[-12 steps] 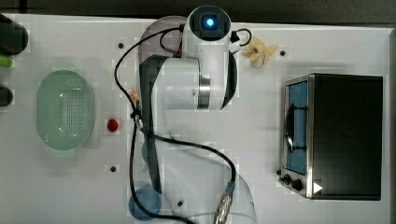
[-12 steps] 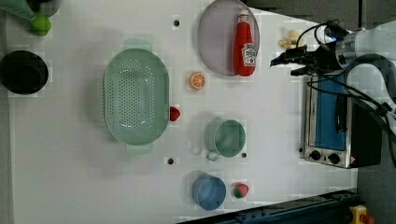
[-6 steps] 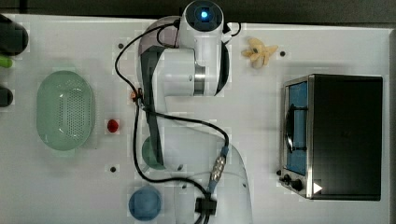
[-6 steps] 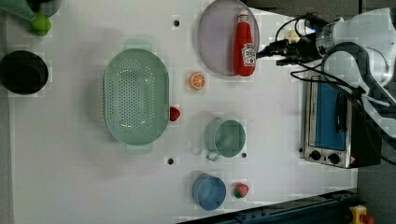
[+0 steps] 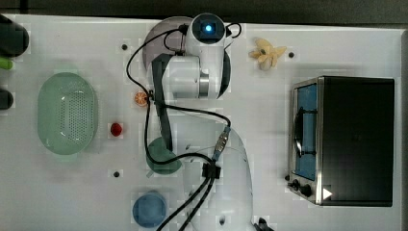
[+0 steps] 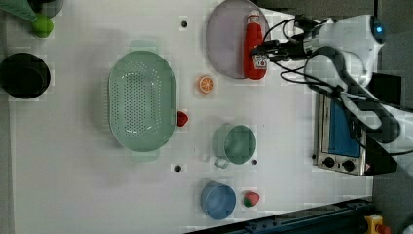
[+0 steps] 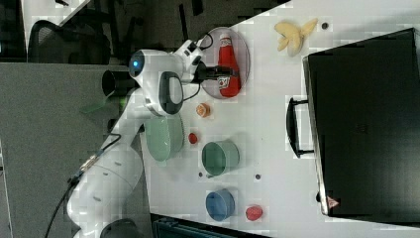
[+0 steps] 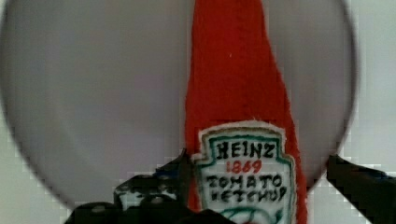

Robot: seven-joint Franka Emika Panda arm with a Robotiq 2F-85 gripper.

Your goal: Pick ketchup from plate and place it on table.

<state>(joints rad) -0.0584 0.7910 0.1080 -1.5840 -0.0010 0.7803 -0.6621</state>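
The ketchup (image 6: 254, 48) lies flat on the plate (image 6: 226, 41), cap toward the plate's far rim and labelled base at the near rim. In the left view it occupies the plate's 3 o'clock side, with the label end reaching the rim at about 5 o'clock. In the wrist view the ketchup (image 8: 240, 116) runs from top to bottom of the frame, label at the bottom; lying on its side, the narrow body is presented crosswise to the fingers.

The gripper (image 6: 265, 48) is positioned at the label end with its jaws spread wide. In the wrist view one dark finger (image 8: 154, 184) sits close against the label's edge and the other finger (image 8: 359, 179) stands clear on the opposite side, so the bottle base falls between them. Nothing is clamped. In the right view the gripper (image 7: 218, 74) reaches down from above over the plate (image 7: 242, 47), an approach suited to a flat-lying object.

Judgement: the step in hand is alignment before closing. The label band appears to be the widest part and a sound grip point.

Surrounding items on the table (image 6: 73, 185), referenced from the plate in the left view:
- orange slice (image 6: 206, 84), near, 7 o'clock;
- green basket (image 6: 141, 100), 8 o'clock, well apart;
- green cup (image 6: 236, 144), 6 o'clock;
- toaster oven (image 6: 341, 131), 4 o'clock.

Open tabletop lies between the orange slice and the cup, a likely set-down zone.
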